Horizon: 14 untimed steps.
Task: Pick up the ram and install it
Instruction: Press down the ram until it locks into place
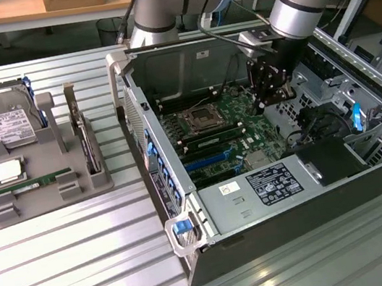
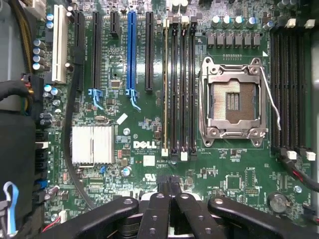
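Hovering over the motherboard (image 1: pixel 222 134) inside the open computer case (image 1: pixel 280 234), the gripper (image 1: pixel 269 95) keeps its fingers (image 2: pixel 169 196) together, holding nothing | the ram (image 1: pixel 31 184) lies flat on the grey parts tray (image 1: pixel 51 203) at 9 o'clock of the case, well apart | a CPU chip (image 1: pixel 8 170) sits just beside it

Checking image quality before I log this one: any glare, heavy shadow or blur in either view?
Exterior view: sharp overall, window glare streaking the slatted table in the foreground, the case interior shaded. Wrist view: motherboard evenly lit and crisp, Dell lettering readable; the gripper close to the lens looks dark and slightly soft.
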Tool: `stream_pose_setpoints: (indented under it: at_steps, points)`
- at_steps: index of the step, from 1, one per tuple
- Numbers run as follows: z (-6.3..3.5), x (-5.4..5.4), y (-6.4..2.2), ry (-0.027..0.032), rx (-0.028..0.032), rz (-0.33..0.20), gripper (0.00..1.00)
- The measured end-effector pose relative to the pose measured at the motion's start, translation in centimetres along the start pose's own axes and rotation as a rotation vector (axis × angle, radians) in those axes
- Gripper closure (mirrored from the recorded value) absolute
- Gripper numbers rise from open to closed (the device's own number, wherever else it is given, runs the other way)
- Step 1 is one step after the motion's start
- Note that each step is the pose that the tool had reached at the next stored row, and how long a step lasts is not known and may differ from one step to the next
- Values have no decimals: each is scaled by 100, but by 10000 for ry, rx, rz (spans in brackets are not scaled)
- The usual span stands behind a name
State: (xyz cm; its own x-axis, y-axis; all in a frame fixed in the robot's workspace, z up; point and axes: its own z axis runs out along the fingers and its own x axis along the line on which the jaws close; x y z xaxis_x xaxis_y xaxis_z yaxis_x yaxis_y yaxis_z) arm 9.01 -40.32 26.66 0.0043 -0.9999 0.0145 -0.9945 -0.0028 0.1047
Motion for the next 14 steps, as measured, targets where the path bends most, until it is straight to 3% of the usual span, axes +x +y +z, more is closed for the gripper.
stream_pose_setpoints:
  at_steps: [3, 14]
  points:
    - [-65, 1, 6, -2, 1, -1, 89]
    - [-66, 1, 7, -2, 0, -1, 89]
